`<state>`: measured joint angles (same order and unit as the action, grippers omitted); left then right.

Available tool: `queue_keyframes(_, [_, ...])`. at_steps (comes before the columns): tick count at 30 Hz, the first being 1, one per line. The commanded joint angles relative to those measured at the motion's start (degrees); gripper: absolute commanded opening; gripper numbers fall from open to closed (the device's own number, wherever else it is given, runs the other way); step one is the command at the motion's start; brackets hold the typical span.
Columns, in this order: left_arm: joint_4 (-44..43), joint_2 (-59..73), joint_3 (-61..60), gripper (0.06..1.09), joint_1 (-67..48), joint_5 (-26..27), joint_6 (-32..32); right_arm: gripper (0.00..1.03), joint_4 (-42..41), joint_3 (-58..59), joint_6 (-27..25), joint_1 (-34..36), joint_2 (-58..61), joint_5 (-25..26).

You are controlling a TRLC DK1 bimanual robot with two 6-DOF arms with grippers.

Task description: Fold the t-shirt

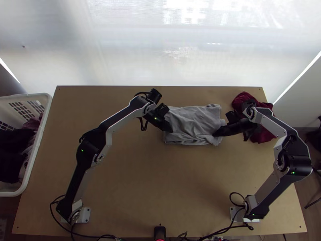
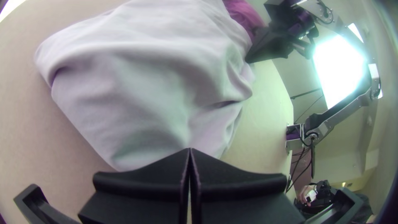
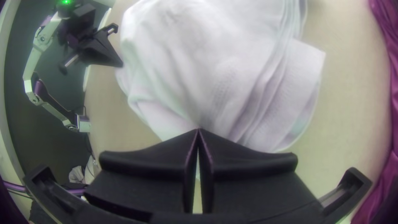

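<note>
The light grey t-shirt (image 1: 192,120) lies folded into a rough, wrinkled rectangle towards the table's far side. My left gripper (image 1: 171,131) is shut on its cloth near the left end, inside the near left corner. Creases run up to the left gripper (image 2: 190,150) on the pale shirt (image 2: 145,91) in the left wrist view. At the right end, my right gripper (image 1: 216,134) is shut on the cloth near the near right corner. Several folds of the shirt (image 3: 215,62) gather at the right gripper (image 3: 199,130) in the right wrist view. The cloth between the pads is hidden.
A dark red cloth (image 1: 263,134) lies bunched at the far right, partly beneath the right arm. The white basket (image 1: 40,140) with dark clothes stands beside the table's left edge. Bare tabletop (image 1: 160,180) stretches between the arms, nearer than the shirt.
</note>
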<state>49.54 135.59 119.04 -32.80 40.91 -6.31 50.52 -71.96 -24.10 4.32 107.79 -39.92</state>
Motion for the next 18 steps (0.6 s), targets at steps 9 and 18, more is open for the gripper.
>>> queue_keyframes(9, [4.3, -5.6, 0.0, 0.09, 1.6, 0.0, -1.5, 0.03, 6.4, 0.3, -0.5, 0.8, -13.0, 0.0])
queue_keyframes(18, [4.3, -9.2, -1.9, 0.85, 4.5, -2.7, -1.4, 0.58, 8.0, 1.7, 1.8, -5.4, -18.8, 0.7])
